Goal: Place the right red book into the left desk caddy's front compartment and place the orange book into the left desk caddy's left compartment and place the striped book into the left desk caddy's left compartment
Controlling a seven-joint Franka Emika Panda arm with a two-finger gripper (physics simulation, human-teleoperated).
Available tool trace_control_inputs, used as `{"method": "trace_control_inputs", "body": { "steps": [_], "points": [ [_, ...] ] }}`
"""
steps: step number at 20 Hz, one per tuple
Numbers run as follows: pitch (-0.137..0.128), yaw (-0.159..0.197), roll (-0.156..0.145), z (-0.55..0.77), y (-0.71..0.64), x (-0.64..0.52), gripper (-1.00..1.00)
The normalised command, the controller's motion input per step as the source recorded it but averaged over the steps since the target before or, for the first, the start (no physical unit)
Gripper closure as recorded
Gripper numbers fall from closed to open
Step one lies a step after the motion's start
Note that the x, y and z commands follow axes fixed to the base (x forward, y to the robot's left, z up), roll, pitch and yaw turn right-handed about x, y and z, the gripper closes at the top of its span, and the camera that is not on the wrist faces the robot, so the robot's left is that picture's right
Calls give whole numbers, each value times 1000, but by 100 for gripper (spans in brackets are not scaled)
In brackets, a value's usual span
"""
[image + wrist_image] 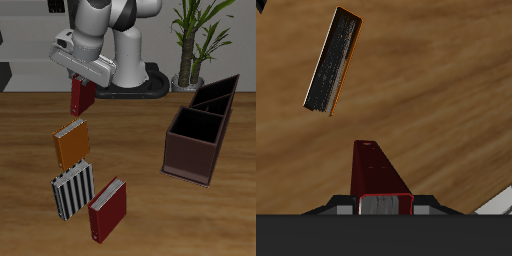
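End effector (80,84) grips right red book (81,97) above table (140,210).

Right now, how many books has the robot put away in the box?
None so far. The left desk caddy looks empty. The claw holds the right red book off the table, far from the caddy. The orange book and the striped book lie on the table, waiting. All three placings are left.

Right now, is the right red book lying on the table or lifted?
Lifted: the right red book hangs upright in the gripper, clear of the table.
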Motion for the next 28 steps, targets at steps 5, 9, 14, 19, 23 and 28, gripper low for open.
{"method": "trace_control_inputs", "body": {
  "steps": [5,9,14,19,23,28],
  "points": [
    [-11,-67,-26,-9,405,-313,100],
    [-21,-11,79,-57,581,-186,100],
    [-39,-35,70,-21,690,-158,100],
    [12,-9,26,-77,496,58,100],
    [19,10,41,-53,672,134,100],
    [-20,8,32,87,589,180,100]
  ]
}}
